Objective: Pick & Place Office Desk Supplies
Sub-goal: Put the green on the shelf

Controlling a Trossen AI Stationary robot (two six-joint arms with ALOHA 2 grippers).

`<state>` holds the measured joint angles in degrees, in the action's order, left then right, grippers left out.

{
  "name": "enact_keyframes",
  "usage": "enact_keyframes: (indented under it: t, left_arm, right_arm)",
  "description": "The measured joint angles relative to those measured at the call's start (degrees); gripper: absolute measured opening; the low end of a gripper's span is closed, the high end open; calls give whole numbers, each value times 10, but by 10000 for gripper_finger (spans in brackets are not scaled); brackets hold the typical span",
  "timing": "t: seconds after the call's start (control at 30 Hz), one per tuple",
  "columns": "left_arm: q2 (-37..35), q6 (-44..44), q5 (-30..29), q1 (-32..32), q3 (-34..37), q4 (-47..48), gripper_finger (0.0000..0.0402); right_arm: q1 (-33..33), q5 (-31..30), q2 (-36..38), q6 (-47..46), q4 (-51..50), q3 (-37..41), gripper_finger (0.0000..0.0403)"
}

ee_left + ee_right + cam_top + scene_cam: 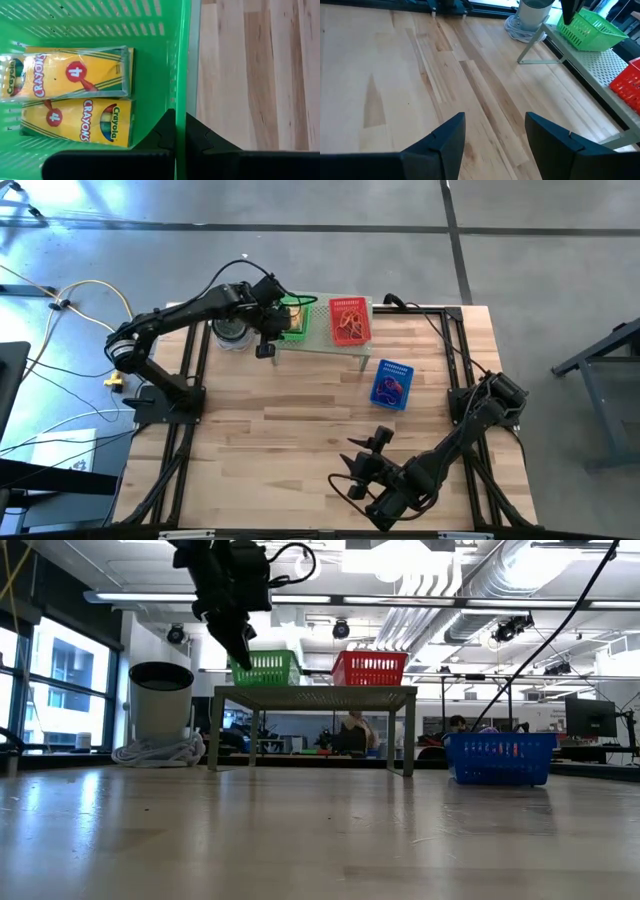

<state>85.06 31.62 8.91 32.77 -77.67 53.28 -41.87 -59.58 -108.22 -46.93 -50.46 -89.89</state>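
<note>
Crayon packets (75, 75), three yellow boxes, lie one on top of another in the green basket (150, 30), which stands on the pale perforated shelf (325, 345) at the far side of the table (300, 420). Loops fill the red basket (350, 321) beside it on the shelf and the blue basket (392, 383) on the tabletop just in front of the shelf's right end.

Left gripper (180, 132): the fingers are drawn nearly together with the green basket's side wall running between them; one finger sits inside the basket, the other outside. Whether the pads press the wall cannot be told. The left arm reaches from its base at the table's left edge across to the basket, its wrist turned downward over the rim; in the low view the gripper (240, 640) hangs at the basket's near left corner.

Right gripper (495, 135): fingers about half open, holding nothing, above bare wood. The right arm is folded low along the near right part of the table, its gripper (362, 465) pointing toward the table's left side.

A grey cylindrical container (230, 332) stands beside the shelf's left end.
</note>
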Motion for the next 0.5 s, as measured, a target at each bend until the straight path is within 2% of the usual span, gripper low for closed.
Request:
enact_keyframes:
  t: [0.27, 0.5]
  left_arm:
    - [-2, -18, -17, -5, 0, 0, 3]
    - [-2, -3, -35, -6, 0, 1, 46]
  right_arm:
    - [0, 1, 0, 0, 0, 0, 195]
    - [0, 17, 0, 0, -3, 0, 195]
